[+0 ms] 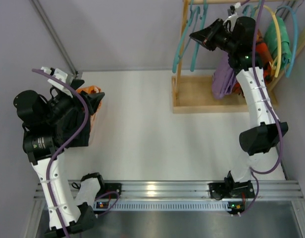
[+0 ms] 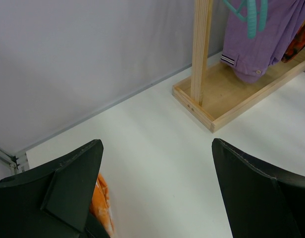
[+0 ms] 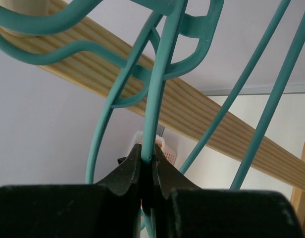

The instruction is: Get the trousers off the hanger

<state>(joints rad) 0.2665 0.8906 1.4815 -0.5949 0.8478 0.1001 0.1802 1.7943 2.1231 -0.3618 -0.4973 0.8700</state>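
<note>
My right gripper (image 3: pixel 146 158) is shut on the thin stem of a bare teal hanger (image 3: pixel 160 89), up by the wooden rail (image 3: pixel 217 124) of the rack. From above, that gripper (image 1: pixel 198 35) sits at the rail's left end among teal hangers (image 1: pixel 193 54). A crumpled orange garment (image 1: pixel 93 91), by its look the trousers, lies in a white basket at the far left. My left gripper (image 1: pixel 88 87) hovers over it, open and holding nothing. In the left wrist view the orange cloth (image 2: pixel 100 201) shows beside the left finger, with the gripper (image 2: pixel 157 144) wide apart.
The wooden rack's tray base (image 1: pixel 197 94) stands at the back right. A purple garment (image 1: pixel 223 79) hangs there on a teal hanger, with orange and green clothes behind my right arm. White walls close in at the back and the left.
</note>
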